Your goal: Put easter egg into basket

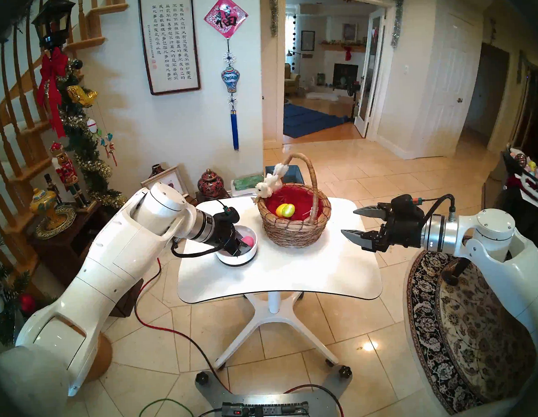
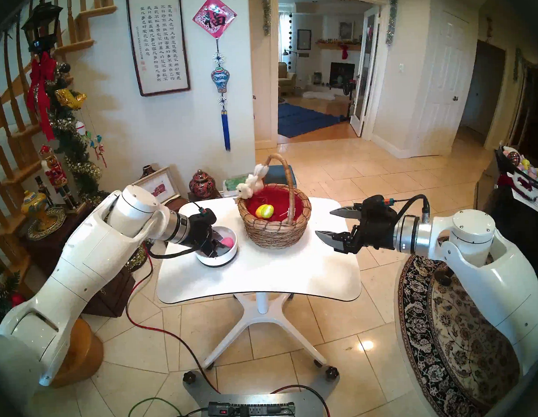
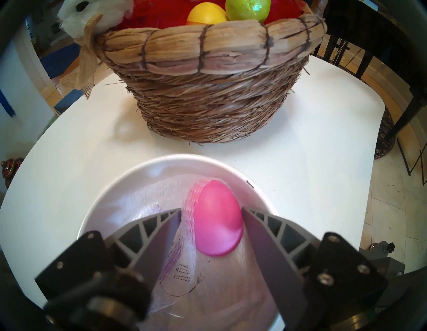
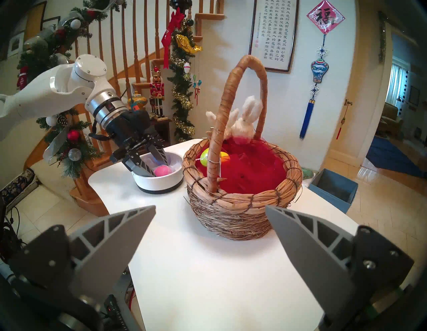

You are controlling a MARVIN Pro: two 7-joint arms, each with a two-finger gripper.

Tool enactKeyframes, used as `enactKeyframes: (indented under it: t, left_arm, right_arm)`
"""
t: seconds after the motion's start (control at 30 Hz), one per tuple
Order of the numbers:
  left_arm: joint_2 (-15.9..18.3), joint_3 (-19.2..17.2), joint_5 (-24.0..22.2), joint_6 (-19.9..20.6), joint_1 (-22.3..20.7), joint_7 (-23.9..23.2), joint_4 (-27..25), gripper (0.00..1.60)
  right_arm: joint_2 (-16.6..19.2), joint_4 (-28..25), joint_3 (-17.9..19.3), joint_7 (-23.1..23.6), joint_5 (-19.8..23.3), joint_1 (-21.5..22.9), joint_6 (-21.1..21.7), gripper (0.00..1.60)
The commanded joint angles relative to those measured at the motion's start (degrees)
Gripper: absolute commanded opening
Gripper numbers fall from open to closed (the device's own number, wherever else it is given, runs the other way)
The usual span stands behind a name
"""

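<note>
Left wrist view: pink egg (image 3: 216, 222) lies pointed end toward basket (image 3: 208, 97).

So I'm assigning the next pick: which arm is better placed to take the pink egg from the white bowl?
Left. The left gripper is already down inside the round white bowl, fingers either side of the pink plastic egg. The right gripper hangs open beyond the woven wicker basket.

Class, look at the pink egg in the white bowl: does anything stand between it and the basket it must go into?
On the table nothing lies between the white bowl and the basket. The pink egg must still clear both rims; the arched handle spans the opening.
</note>
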Motion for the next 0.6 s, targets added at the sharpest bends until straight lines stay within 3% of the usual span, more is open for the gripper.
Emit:
enactKeyframes:
  t: [0.0,0.23,0.57]
  left_arm:
    - [-0.2,-0.8,-0.4,0.0,-0.3,0.3,0.1,1.09]
    - [-0.3,-1.3,-0.4,0.1,-0.4,0.5,0.4,1.12]
    - [0.1,-2.2,-0.7,-0.8,0.1,1.5,-0.5,1.31]
  right_arm:
    - [0.2,-0.1,0.3,0.1,-0.1,0.0,-0.1,1.6]
    - [0.2,-0.1,0.3,0.0,-0.1,0.0,-0.1,1.6]
    - [0.2,-0.1,0.3,0.0,0.0,0.0,-0.2,1.6]
